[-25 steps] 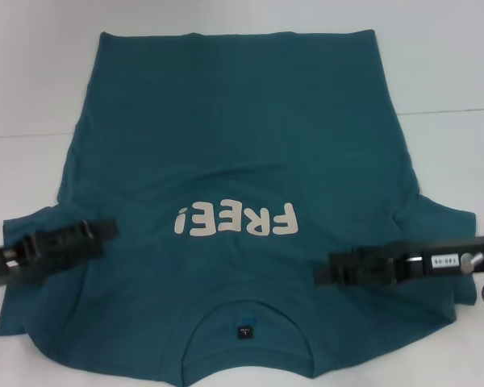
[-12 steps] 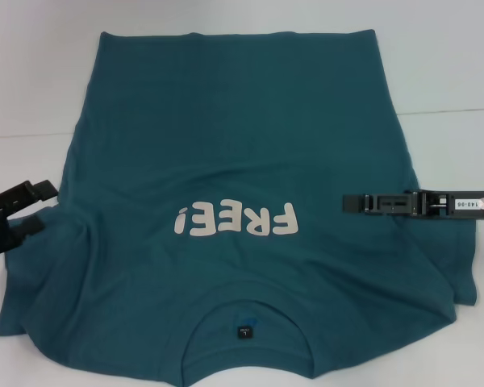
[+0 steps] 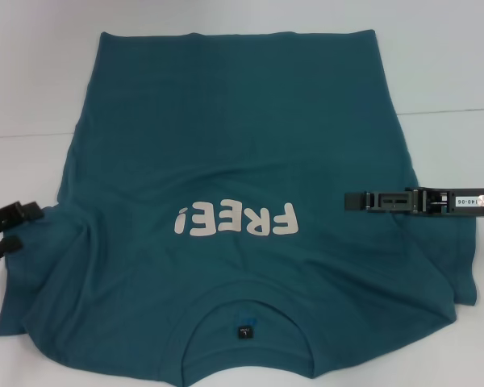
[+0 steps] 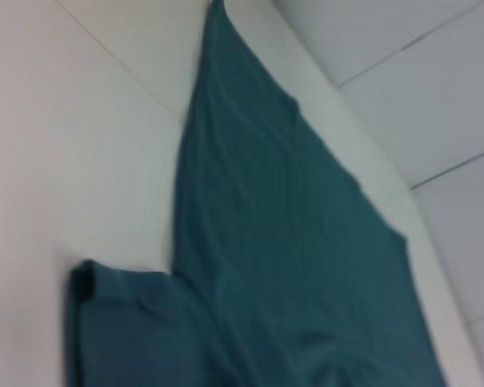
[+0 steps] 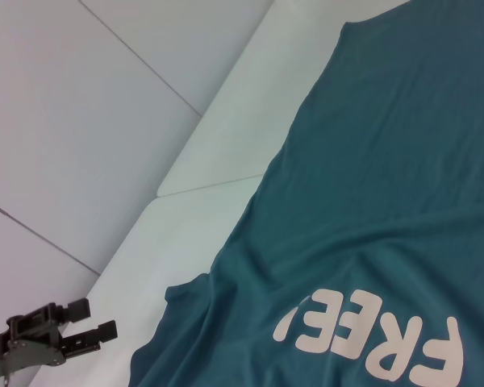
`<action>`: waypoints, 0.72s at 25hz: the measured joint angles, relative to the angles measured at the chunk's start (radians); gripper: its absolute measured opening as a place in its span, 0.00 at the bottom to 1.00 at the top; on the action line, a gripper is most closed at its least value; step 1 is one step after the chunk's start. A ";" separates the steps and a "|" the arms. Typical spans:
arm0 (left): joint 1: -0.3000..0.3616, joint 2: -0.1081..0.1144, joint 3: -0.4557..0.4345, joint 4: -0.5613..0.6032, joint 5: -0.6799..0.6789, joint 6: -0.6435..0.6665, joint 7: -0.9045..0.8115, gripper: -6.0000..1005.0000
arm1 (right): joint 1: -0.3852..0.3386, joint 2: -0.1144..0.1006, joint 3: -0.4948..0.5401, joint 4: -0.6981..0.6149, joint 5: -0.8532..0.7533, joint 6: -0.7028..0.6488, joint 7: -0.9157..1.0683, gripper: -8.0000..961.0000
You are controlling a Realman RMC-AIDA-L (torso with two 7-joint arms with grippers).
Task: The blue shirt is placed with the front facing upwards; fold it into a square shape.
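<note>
The blue shirt (image 3: pixel 234 137) lies spread flat on the white table, front up, with its collar and dark label (image 3: pixel 244 331) nearest me and the hem at the far side. Its white "FREE!" print (image 3: pixel 235 220) reads upside down from here. My left gripper (image 3: pixel 26 226) is open just off the shirt's left sleeve edge, holding nothing. The right wrist view also shows this left gripper (image 5: pixel 99 317), open beside the shirt (image 5: pixel 403 201). My right gripper (image 3: pixel 353 201) hovers edge-on over the shirt's right side, above the sleeve seam. The left wrist view shows the shirt (image 4: pixel 282 242) and a sleeve (image 4: pixel 121 322).
The white table (image 3: pixel 32 72) surrounds the shirt, and a seam line (image 3: pixel 448 111) crosses it at the right. Both sleeves lie spread out to the sides, with soft wrinkles near the left shoulder.
Both grippers have left the shoulders. The left one drew back to the left, off the shirt. The right one moved farther out and turned edge-on. The shirt has stayed put.
</note>
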 joint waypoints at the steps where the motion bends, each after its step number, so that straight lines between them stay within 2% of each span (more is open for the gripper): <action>1: -0.003 0.003 0.001 0.009 0.022 -0.001 0.009 0.83 | 0.000 0.000 0.000 0.000 0.000 0.000 0.000 0.95; 8: -0.006 0.017 -0.007 0.049 0.106 -0.013 0.030 0.83 | -0.002 0.000 0.004 0.000 0.000 0.001 -0.006 0.95; 18: 0.005 0.012 -0.006 0.013 0.135 -0.089 0.016 0.82 | -0.005 -0.002 0.006 0.000 0.001 0.001 -0.008 0.95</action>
